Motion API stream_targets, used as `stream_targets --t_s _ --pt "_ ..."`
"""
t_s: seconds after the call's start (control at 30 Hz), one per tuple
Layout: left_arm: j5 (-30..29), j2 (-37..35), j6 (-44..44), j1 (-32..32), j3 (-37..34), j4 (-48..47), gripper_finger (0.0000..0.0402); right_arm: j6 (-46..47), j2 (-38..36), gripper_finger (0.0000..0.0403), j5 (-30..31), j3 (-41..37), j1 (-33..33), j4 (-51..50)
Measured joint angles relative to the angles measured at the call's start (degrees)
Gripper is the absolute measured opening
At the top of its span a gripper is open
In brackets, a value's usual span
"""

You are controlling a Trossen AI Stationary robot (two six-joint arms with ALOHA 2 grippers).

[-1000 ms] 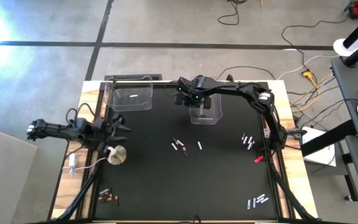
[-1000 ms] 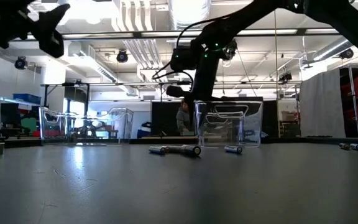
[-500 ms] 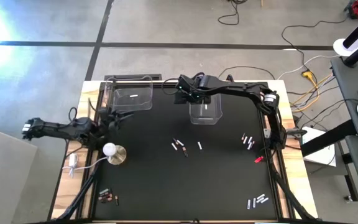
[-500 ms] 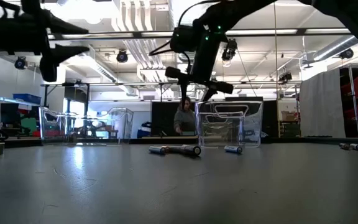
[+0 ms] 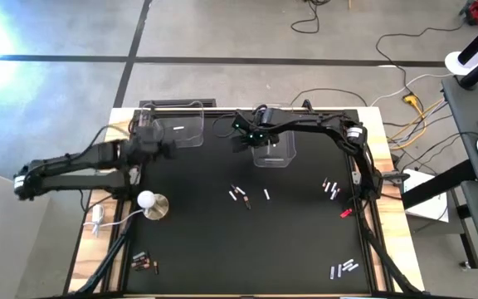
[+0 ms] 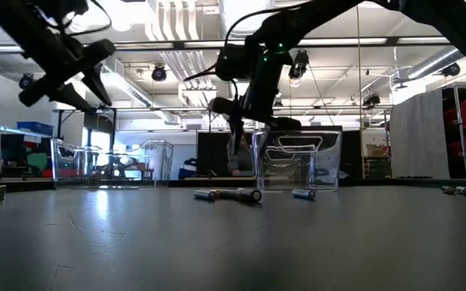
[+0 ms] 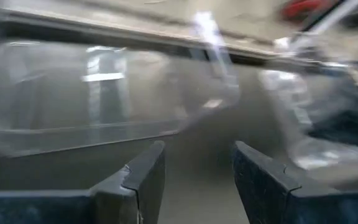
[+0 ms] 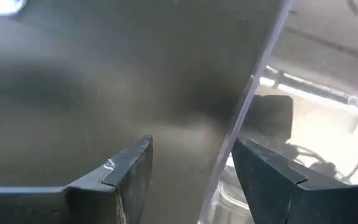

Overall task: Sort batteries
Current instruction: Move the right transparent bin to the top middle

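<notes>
Small batteries lie in groups on the black mat: centre [image 5: 241, 196], right [image 5: 331, 188], near right [image 5: 344, 267] and near left [image 5: 143, 263]. The centre group also shows in the low view as batteries [image 6: 229, 194]. One silvery battery [image 5: 177, 129] lies in the left clear bin [image 5: 175, 124]. My left gripper [image 5: 164, 148] [image 7: 197, 152] hovers open just near of that bin, holding nothing. My right gripper [image 5: 241, 141] [image 8: 191, 149] hangs open above the mat, beside the left wall of the right clear bin [image 5: 274, 149], whose wall edge [image 8: 253, 93] shows ahead of the fingers.
A white round-based lamp [image 5: 149, 203] stands near the mat's left edge and a small red object [image 5: 344, 213] lies at the right. Both bins sit along the far edge. In the low view a person [image 6: 235, 153] shows in the room beyond the table.
My left gripper has come down and moved from beside the lamp toward the far edge, up to the left bin. My right gripper has moved from over the right bin toward the table's left, turned, and come down beside the bin's left wall. The batteries have stayed put.
</notes>
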Motion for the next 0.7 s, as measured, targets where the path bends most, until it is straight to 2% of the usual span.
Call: stream_targets --t_s 0.2,0.3,0.47,0.6,0.7 --pt "12.58 10.28 5.97 13.75 8.36 0.06 0.0164 -4.78 -2.61 0.0212 0.14 0.83 -0.15 -1.12" --pt "15.64 16.0 6.51 17.53 11.96 0.0 0.0164 -9.67 -6.31 0.0215 0.49 1.2 -0.18 -1.91" --pt "16.49 26.88 8.4 19.46 18.58 0.16 0.0167 -17.65 -14.83 0.0216 1.27 0.93 0.25 -3.33" --pt "18.45 35.01 6.3 19.48 24.01 -0.16 0.0185 -20.0 -20.82 0.0215 7.4 0.29 1.85 -6.2" --pt "18.77 40.96 8.06 19.47 28.0 -0.07 0.0204 -20.33 -24.68 0.0215 12.65 -0.26 3.39 -8.97"
